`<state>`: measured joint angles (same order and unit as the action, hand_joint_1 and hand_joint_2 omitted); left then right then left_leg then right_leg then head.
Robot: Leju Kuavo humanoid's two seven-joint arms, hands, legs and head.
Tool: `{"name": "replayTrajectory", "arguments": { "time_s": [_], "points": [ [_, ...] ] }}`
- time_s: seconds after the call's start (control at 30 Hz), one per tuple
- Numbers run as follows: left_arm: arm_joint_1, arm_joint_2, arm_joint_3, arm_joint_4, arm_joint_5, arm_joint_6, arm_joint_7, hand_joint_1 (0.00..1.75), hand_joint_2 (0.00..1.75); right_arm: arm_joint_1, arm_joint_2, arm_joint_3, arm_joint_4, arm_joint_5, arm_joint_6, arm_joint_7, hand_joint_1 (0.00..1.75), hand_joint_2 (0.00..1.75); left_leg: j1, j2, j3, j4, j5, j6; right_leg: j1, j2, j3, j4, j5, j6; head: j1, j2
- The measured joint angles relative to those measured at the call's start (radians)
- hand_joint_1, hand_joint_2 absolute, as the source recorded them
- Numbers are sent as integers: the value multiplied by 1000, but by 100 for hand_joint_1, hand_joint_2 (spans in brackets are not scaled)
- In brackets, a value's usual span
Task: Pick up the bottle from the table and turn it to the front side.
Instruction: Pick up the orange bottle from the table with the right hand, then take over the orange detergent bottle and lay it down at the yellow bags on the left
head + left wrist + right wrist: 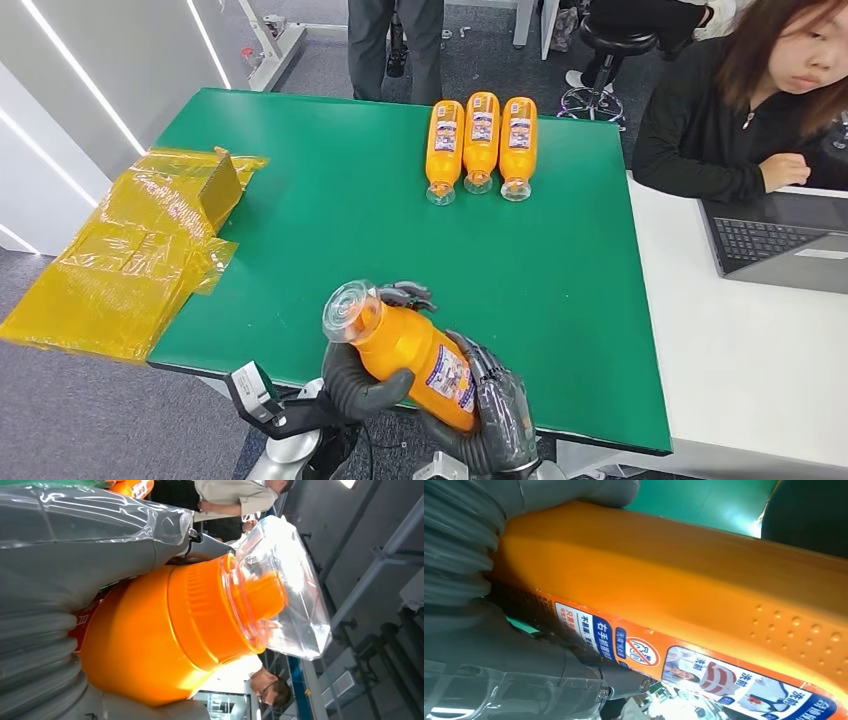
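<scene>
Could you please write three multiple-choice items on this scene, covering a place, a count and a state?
1. Where do the lying bottles rest?
A. far side of the green table
B. on the white desk
C. on the floor

2. How many bottles lie there?
A. two
B. three
C. five

3. What is the state of the held bottle?
A. standing on the table
B. lifted, gripped by both hands
C. lying beside the laptop

Answers:
1 A, they lie in a row near the far edge.
2 B, three sit side by side.
3 B, the left hand and right hand wrap it above the near edge.
</scene>
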<state>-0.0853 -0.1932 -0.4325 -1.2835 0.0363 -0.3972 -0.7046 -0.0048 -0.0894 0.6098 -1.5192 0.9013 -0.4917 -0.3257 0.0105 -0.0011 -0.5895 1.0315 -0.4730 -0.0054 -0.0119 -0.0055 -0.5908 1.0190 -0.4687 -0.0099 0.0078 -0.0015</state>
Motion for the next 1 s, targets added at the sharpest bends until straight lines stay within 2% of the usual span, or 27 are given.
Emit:
{"name": "replayTrajectory", "arguments": {
  "time_s": [0.13,0.17,0.27,0.3,0.63,0.83,1.0],
  "points": [
    [-16,-6,-1,15,-5,10,0,175,175,-4,7,-7,4,0,3,1,175,175,0,0,0,0,0,0,0,0,0,0,0,0,0,0],
    [-20,-7,-1,18,-5,13,0,175,175,-5,8,-8,6,0,3,1,149,175,0,0,0,0,0,0,0,0,0,0,0,0,0,0],
    [-23,-8,-1,26,-6,21,0,175,175,-4,10,-11,14,-2,2,0,18,175,0,0,0,0,0,0,0,0,0,0,0,0,0,0],
    [-23,-8,-1,27,-7,24,0,175,175,-4,11,-11,17,-2,2,-2,0,175,0,0,0,0,0,0,0,0,0,0,0,0,0,0],
    [-7,-1,-1,33,-39,75,3,175,175,1,11,-4,41,-73,32,-42,0,175,0,0,0,0,0,0,0,0,0,0,0,0,0,0],
    [-42,19,-20,38,-160,277,3,175,175,-6,18,8,58,-77,30,-41,0,175,0,0,0,0,0,0,0,0,0,0,0,0,0,0],
    [-184,41,-42,97,-231,462,3,175,175,-28,34,25,86,-115,16,-46,0,175,0,-1,0,0,2,-1,0,-1,0,0,1,0,0,0]
  ]
}}
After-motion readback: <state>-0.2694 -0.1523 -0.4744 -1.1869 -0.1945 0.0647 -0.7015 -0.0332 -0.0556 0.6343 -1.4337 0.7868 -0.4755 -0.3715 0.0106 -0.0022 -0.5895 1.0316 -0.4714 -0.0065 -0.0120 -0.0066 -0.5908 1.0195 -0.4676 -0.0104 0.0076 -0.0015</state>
